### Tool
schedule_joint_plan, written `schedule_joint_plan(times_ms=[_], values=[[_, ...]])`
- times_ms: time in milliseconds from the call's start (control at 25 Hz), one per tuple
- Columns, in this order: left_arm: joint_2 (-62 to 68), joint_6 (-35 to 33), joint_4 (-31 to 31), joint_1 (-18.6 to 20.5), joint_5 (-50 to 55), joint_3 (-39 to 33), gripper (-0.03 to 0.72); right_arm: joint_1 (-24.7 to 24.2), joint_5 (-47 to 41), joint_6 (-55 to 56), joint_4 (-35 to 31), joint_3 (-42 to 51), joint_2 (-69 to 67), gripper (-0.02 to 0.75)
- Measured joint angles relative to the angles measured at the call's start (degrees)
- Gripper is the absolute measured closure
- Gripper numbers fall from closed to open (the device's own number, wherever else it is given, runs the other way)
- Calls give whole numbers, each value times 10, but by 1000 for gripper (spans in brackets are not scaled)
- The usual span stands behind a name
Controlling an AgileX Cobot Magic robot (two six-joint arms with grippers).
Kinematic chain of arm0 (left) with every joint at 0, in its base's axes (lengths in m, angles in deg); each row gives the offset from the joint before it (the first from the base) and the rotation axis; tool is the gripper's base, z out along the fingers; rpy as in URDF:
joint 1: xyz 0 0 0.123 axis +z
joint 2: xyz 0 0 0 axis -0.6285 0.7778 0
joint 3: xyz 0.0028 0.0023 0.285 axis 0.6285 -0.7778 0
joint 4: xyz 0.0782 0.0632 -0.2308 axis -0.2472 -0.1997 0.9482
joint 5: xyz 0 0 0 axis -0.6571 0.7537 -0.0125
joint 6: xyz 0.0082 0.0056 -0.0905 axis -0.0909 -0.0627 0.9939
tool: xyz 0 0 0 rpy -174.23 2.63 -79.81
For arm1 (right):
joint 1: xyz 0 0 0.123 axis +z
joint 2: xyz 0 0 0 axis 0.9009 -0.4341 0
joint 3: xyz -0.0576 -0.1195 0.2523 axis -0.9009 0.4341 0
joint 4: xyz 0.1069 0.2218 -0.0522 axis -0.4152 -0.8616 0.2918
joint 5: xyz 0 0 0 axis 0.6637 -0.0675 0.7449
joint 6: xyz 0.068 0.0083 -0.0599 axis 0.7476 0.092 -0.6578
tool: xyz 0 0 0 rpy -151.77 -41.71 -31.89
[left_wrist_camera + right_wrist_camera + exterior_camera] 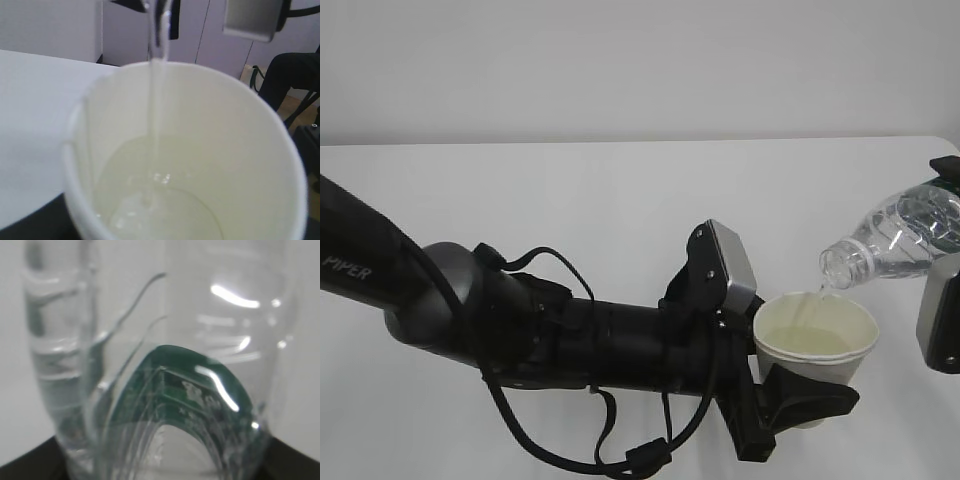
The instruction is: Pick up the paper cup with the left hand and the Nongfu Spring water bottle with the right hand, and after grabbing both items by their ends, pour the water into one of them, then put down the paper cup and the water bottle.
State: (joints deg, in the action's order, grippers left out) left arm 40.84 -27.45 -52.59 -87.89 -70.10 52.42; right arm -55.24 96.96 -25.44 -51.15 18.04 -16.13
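My left gripper (790,385) is shut on the white paper cup (815,340), which it holds upright above the table. The cup (225,140) fills the left wrist view, with clear water (160,200) pooled in its bottom. The Nongfu Spring water bottle (895,235) lies tilted at the upper right, its open mouth just over the cup's rim. A thin stream of water (812,300) falls from it into the cup. My right gripper (946,168) is shut on the bottle's far end at the frame's edge. The bottle's green label (190,385) shows in the right wrist view.
The white table (570,220) stretches behind and to the left of the bulky left arm (470,300). A pale wall stands at the back. In the left wrist view a dark shape (295,75) sits beyond the table's far edge.
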Motion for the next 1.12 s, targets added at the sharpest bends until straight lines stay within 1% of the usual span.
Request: schedule_joint_plan(times_ms=[1120], values=[[0, 0, 0, 0, 1, 0, 247, 0, 4, 0, 0, -1, 0, 284]])
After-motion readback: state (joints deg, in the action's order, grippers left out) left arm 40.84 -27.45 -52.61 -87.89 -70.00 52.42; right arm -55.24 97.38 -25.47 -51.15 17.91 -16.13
